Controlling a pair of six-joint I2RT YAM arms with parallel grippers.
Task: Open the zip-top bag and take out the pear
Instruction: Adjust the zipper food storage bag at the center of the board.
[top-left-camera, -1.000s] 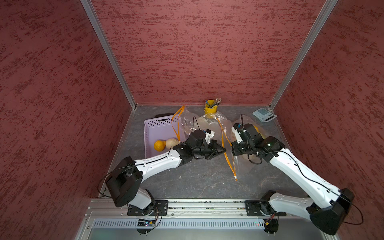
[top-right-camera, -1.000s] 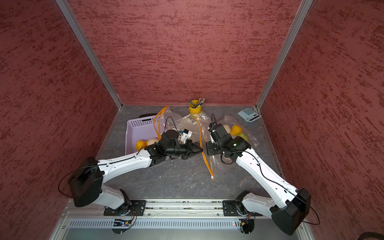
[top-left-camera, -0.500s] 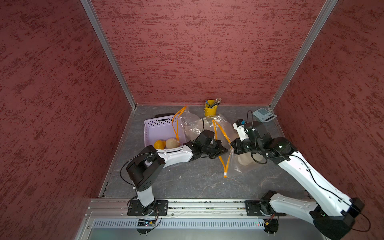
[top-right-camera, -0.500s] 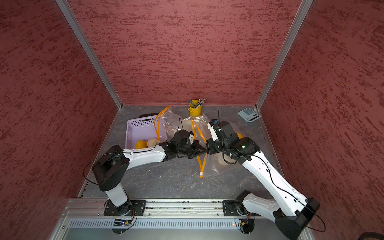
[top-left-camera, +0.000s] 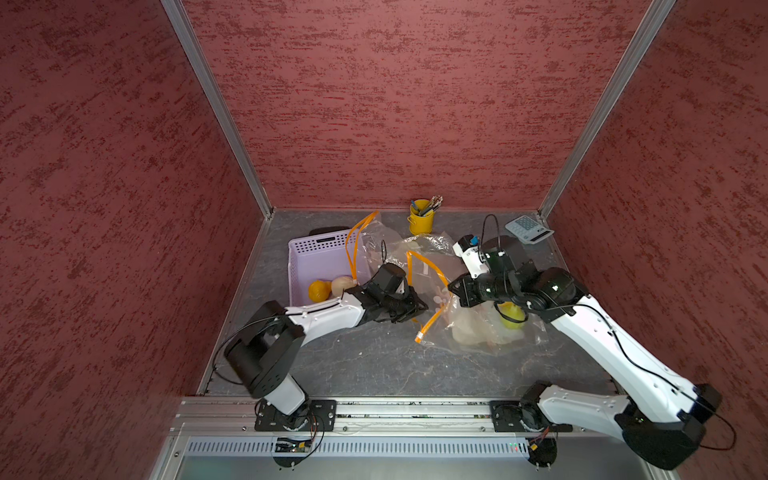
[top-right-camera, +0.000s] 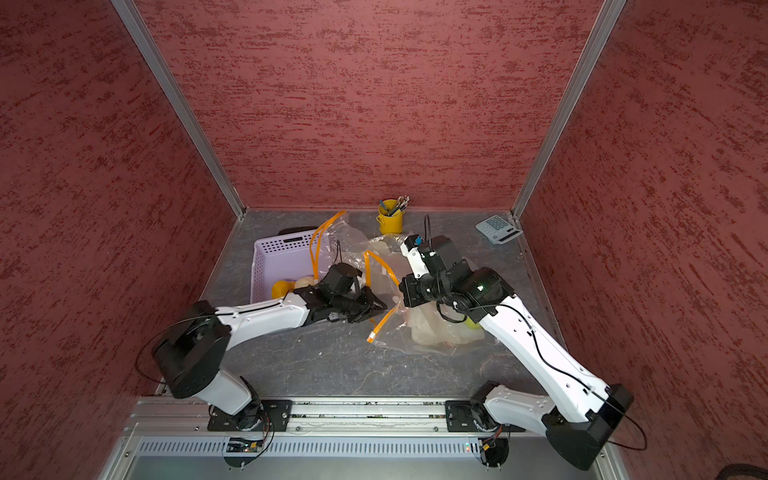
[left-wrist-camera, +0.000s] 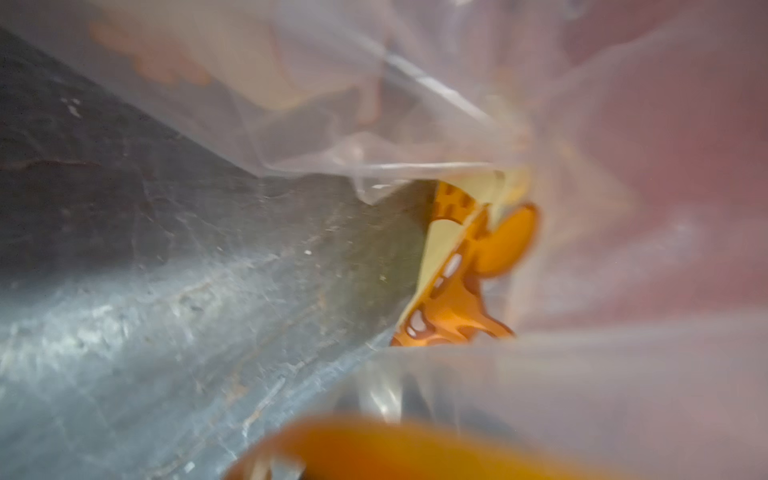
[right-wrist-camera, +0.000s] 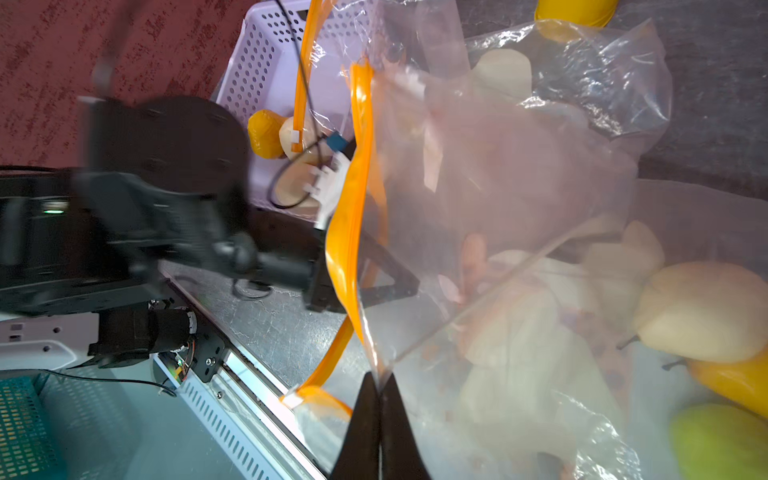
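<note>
1. The right gripper (right-wrist-camera: 378, 384) pinches the bag (right-wrist-camera: 519, 174) to hold it steady.
2. The left gripper (top-left-camera: 417, 308) is at the zip (right-wrist-camera: 353, 216); open or shut, I cannot tell.
3. The pear (right-wrist-camera: 702, 311) lies in the bag, toward the worktop's (top-left-camera: 374, 365) right edge.

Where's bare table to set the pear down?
Front strip of table, between the bags and the rail, is widest. Narrow bare strip between basket and left wall. Crowded: centre to back, with bags, basket, cup.
</note>
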